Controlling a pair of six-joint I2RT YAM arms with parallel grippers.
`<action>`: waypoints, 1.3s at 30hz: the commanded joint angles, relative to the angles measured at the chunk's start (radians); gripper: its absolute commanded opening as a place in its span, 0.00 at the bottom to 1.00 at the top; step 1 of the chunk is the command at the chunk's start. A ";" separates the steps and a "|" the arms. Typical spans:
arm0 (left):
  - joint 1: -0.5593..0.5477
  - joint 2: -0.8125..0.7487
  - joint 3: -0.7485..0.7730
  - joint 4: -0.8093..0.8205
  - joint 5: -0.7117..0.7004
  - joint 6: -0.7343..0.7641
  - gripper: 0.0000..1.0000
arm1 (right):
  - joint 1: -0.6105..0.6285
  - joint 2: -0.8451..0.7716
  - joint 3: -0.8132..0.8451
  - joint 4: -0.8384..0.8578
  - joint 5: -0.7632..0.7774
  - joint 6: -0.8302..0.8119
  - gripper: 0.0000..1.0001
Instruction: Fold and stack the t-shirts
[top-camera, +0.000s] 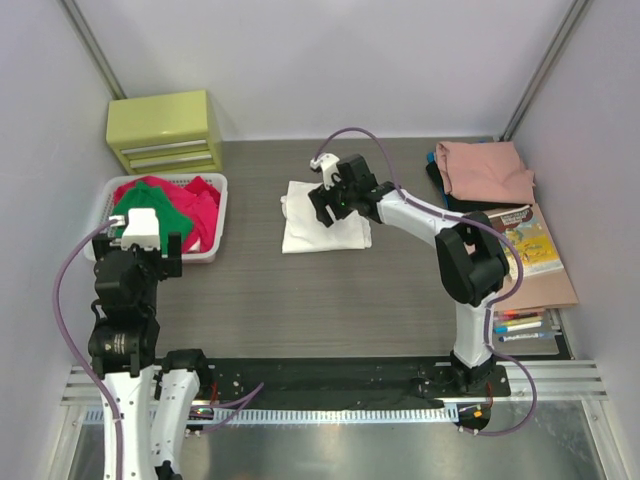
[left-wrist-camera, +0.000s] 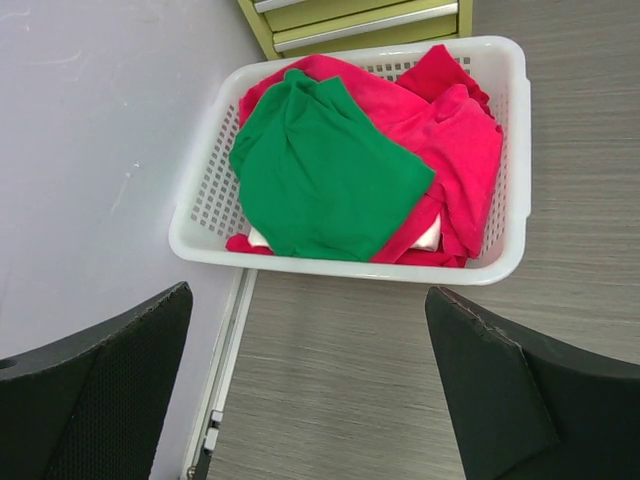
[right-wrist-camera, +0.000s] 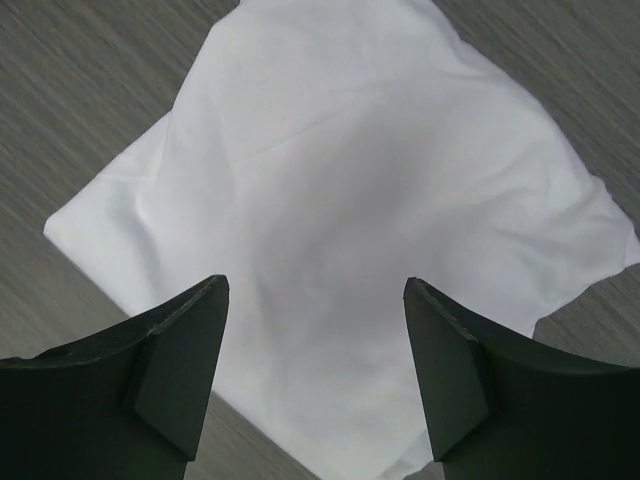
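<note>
A folded white t-shirt (top-camera: 315, 222) lies flat on the table centre; it also fills the right wrist view (right-wrist-camera: 330, 180), plain side up. My right gripper (top-camera: 328, 200) hovers over it, open and empty, in the right wrist view (right-wrist-camera: 315, 300) too. A green t-shirt (left-wrist-camera: 320, 170) lies on top of red and magenta t-shirts (left-wrist-camera: 450, 140) in the white basket (left-wrist-camera: 350, 265). My left gripper (left-wrist-camera: 310, 350) is open and empty, raised just in front of the basket (top-camera: 200, 255). A salmon-pink t-shirt (top-camera: 485, 170) lies folded at the far right, on something black.
A yellow-green drawer unit (top-camera: 165, 130) stands behind the basket. A thin book (top-camera: 525, 238) on a brown board and several markers (top-camera: 520, 325) lie at the right edge. Walls close in on the left, back and right.
</note>
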 joint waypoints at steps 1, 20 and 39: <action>0.025 0.005 0.015 0.020 -0.002 -0.001 1.00 | 0.013 0.036 0.130 0.004 0.070 0.027 0.75; 0.042 0.017 -0.007 0.027 0.048 -0.013 1.00 | 0.024 0.186 0.095 0.043 0.028 0.102 1.00; 0.056 0.006 -0.038 0.043 0.082 -0.019 1.00 | 0.194 0.099 -0.149 0.056 -0.021 0.073 1.00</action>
